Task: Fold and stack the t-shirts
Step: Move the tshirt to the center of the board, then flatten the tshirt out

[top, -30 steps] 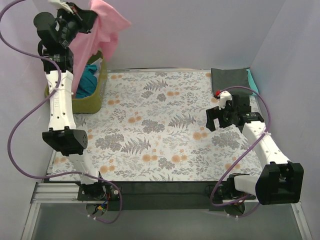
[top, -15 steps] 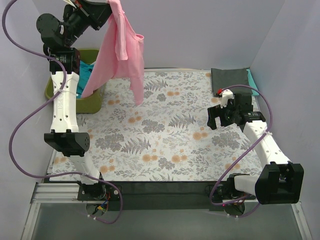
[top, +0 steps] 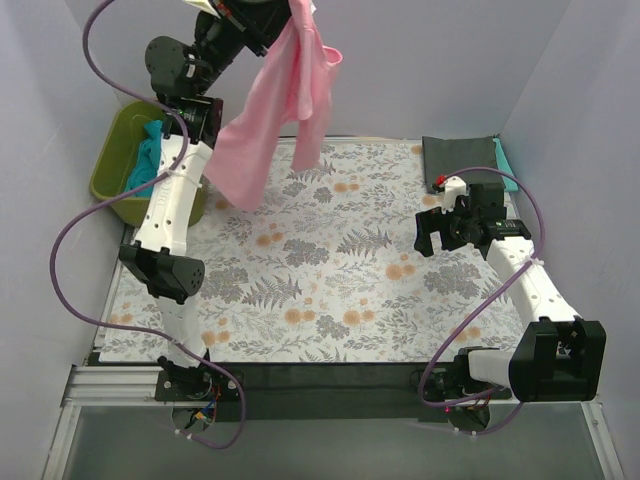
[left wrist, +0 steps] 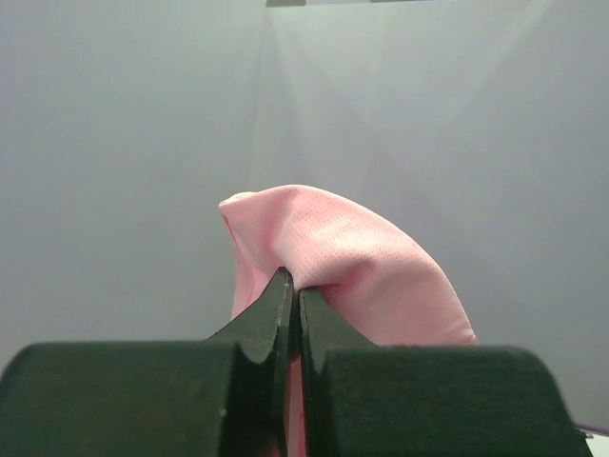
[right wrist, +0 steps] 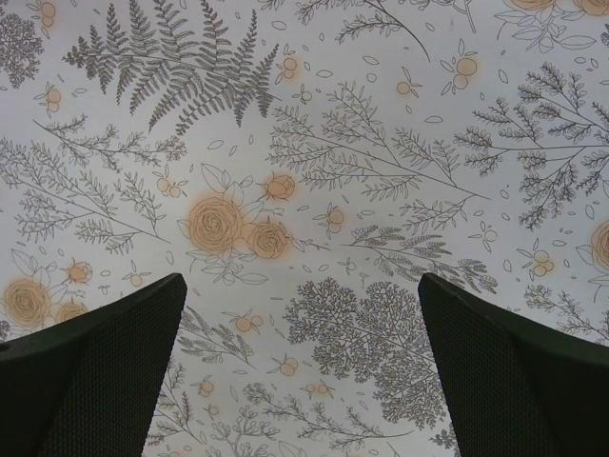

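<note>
My left gripper (top: 282, 10) is raised high at the back left and is shut on the pink t-shirt (top: 270, 110), which hangs down over the back left of the floral cloth. In the left wrist view the jaws (left wrist: 291, 286) pinch a fold of pink cloth (left wrist: 371, 276). A teal t-shirt (top: 152, 158) lies in the olive-green tub (top: 112, 165). A folded dark grey t-shirt (top: 458, 158) lies at the back right on a teal one (top: 507, 165). My right gripper (top: 432, 235) is open and empty, hovering over the cloth (right wrist: 304, 190) at the right.
The floral table cloth (top: 330, 270) covers the table. The tub stands at the back left beside my left arm. Purple-grey walls close in the back and both sides. Purple cables loop off both arms.
My left arm has swung to the right and carried the pink t-shirt out of the tub and over the table. The right arm has barely moved.
</note>
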Motion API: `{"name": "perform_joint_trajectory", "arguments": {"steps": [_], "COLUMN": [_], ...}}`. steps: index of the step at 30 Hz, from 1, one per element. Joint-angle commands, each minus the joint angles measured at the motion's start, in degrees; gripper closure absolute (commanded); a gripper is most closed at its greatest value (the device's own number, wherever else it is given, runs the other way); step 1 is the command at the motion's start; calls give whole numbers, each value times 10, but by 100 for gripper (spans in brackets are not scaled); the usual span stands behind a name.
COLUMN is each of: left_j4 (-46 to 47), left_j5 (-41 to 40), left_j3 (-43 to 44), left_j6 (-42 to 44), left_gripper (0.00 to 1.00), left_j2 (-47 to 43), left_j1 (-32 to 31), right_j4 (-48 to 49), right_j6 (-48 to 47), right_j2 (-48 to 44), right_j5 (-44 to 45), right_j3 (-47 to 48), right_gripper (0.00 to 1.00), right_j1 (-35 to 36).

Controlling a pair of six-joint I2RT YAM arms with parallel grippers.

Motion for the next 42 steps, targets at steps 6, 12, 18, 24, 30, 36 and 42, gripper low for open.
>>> {"name": "perform_joint_trajectory", "arguments": {"steps": [6,12,18,24,30,36,42], "left_j4": [93,73,-75,-261,-472,-492,-474], "left_j5": [-66,-43,-110,-128,-109,-13,22], "left_j3": [-98,-363,-727,-889,-851,-747,-676], "left_j6": [87,101,174,282,430,494,542], "left_gripper": [100,100,100,100,71,17,23], "left_j2": [-48,-145,-324,-339,-256,-269,-230], "left_j1": [-41,-40,-10,96,134,213,122], "right_j4": [0,-10,-29,-69,-81,-80,-46], "right_j6": [6,0,-26,-52,-62,-68,-43], "right_j2": [-10,-12,-7,44,104,167,220], "right_j5": [-3,-6,-45,-95,-112,-106,-75], "right_j3": [21,25,22,37,48,54,94], "right_gripper": [2,2,2,4,11,21,30], "right_j1": [-6,-9,-14,-14,-11,-3,-2]}}
